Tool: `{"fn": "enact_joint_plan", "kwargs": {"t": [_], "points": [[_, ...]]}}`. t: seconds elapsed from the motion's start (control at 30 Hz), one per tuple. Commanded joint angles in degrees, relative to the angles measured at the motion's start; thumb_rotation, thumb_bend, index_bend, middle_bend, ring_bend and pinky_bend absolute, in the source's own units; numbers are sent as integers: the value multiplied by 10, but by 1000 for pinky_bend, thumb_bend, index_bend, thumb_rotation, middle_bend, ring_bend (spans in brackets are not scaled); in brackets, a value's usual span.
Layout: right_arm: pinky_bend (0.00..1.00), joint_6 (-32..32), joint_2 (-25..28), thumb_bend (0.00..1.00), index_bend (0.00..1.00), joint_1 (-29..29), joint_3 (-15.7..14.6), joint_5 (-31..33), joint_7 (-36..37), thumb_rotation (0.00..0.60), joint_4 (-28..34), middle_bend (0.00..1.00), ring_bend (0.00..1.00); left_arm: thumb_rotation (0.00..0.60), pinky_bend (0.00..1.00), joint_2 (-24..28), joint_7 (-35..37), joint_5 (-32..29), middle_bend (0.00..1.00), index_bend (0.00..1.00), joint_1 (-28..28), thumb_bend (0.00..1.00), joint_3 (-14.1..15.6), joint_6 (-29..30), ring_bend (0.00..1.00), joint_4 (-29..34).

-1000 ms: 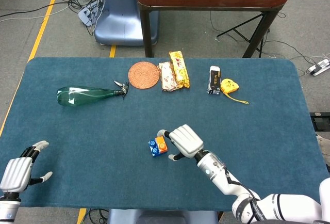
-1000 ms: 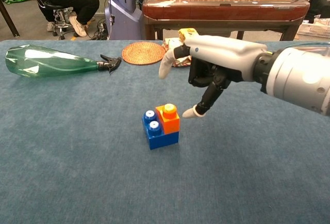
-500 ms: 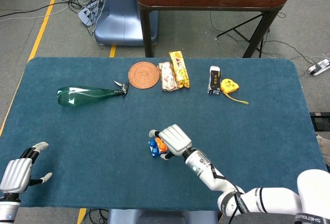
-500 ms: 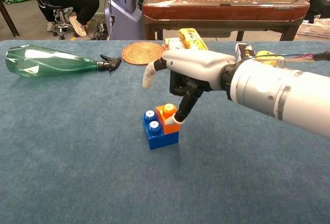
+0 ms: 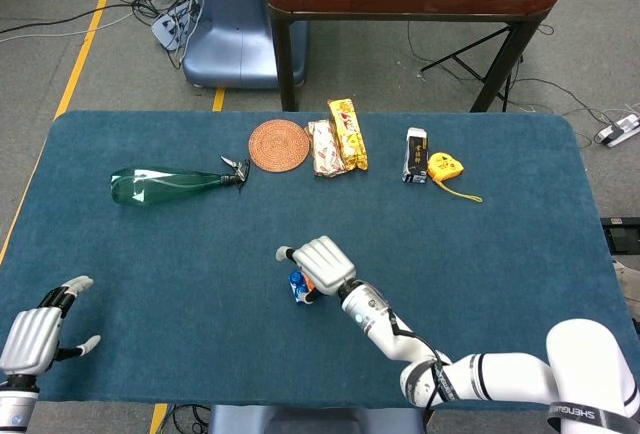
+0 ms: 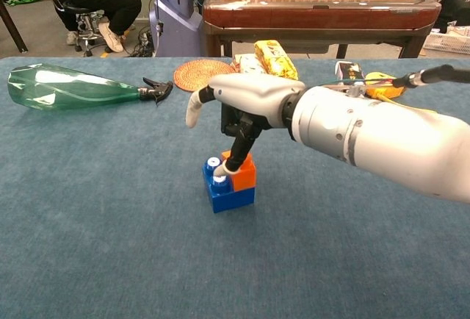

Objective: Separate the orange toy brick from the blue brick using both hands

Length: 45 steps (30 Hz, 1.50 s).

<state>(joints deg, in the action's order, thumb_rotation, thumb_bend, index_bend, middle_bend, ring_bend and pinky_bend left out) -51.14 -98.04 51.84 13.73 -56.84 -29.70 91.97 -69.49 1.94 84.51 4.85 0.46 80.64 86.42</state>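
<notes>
My right hand (image 6: pixel 246 102) hovers palm-down over the orange brick (image 6: pixel 244 175), fingers spread, one fingertip at the blue one; left hand (image 5: pixel 35 332) rests open.

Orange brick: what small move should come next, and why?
Probably close the right hand on the orange brick: its fingers hang over the top but grip nothing yet. The left hand is far from the blue brick and must come later.

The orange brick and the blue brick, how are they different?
The orange brick is smaller and sits on top; the blue brick is wider and rests on the table. A finger of the right hand hides the orange brick's stud, while its tip partly covers one of the blue brick's two studs. Both are toy bricks, stuck together.
</notes>
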Motion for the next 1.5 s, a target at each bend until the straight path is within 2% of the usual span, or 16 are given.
{"fn": "enact_joint_plan", "kwargs": {"t": [0.03, 0.57, 1.5], "points": [[1000, 2, -4, 0, 287, 5, -1, 6, -2, 600, -7, 995, 1000, 600, 587, 0, 2, -1, 193, 233, -1, 0, 0, 0, 229, -2], [1000, -7, 5, 0, 287, 8, -25, 26, -3, 600, -16, 995, 1000, 600, 587, -5, 4, 1, 194, 233, -2, 0, 1, -1, 229, -5], [1000, -27, 39, 0, 287, -5, -32, 51, 4, 600, -45, 995, 1000, 600, 587, -7, -6, 3, 202, 233, -2, 0, 4, -5, 230, 1]]}}
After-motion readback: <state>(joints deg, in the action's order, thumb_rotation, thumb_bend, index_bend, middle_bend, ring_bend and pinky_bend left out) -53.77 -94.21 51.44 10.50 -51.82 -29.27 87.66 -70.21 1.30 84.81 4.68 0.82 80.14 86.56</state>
